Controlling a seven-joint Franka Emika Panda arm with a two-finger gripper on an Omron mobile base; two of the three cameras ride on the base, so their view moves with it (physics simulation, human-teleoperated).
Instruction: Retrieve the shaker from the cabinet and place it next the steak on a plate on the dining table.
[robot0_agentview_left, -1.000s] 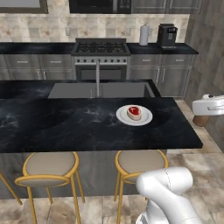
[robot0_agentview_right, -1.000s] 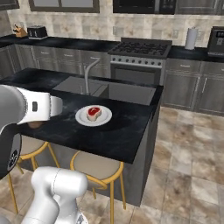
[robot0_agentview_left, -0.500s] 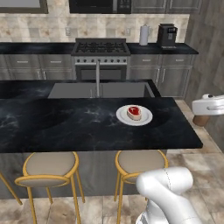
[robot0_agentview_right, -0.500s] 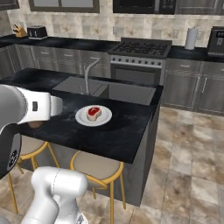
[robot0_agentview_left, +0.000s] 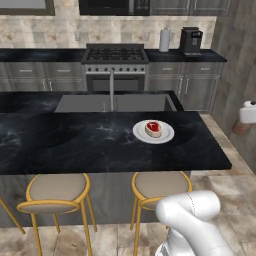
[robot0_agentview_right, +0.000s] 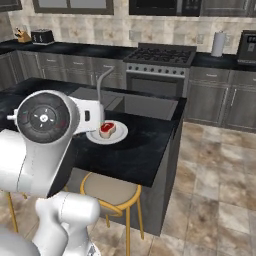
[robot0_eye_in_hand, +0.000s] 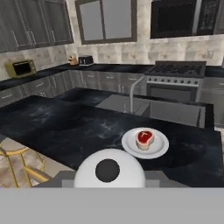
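The small brown wooden shaker with the white knob-like top (robot0_agentview_left: 243, 121) sits at the right edge of the left base view, off the end of the long black white-veined marble dining table (robot0_agentview_left: 75, 140) and above the floor. No surface supports it there, so it is judged to be carried by the two-finger gripper (robot0_agentview_left: 248, 113), whose white body shows just above the brown barrel. The jaws are pressed together, pinching the shaker. In the hand view the shaker's white domed top with a dark central hole (robot0_eye_in_hand: 109, 172) occupies the bottom centre, which fits a shaker held upright in line with the hand camera (the fingertips themselves are hidden behind it).

The hold keeps the shaker upright and off to the table's right end, so that it can be brought in over the edge without sweeping across the round flat white plate (robot0_agentview_left: 140, 133). This plate lies at centre right of the left base view, near the table's right end and in front of the sink basin (robot0_agentview_left: 85, 103). The small reddish-pink steak with a pale edge (robot0_agentview_left: 153, 127) rests near the plate's middle, leaving bare rim all around it.

Shaker appearance: short brown wooden barrel, rounded white cap, one dark pouring hole. It is well apart from the plate; placement is not yet done.
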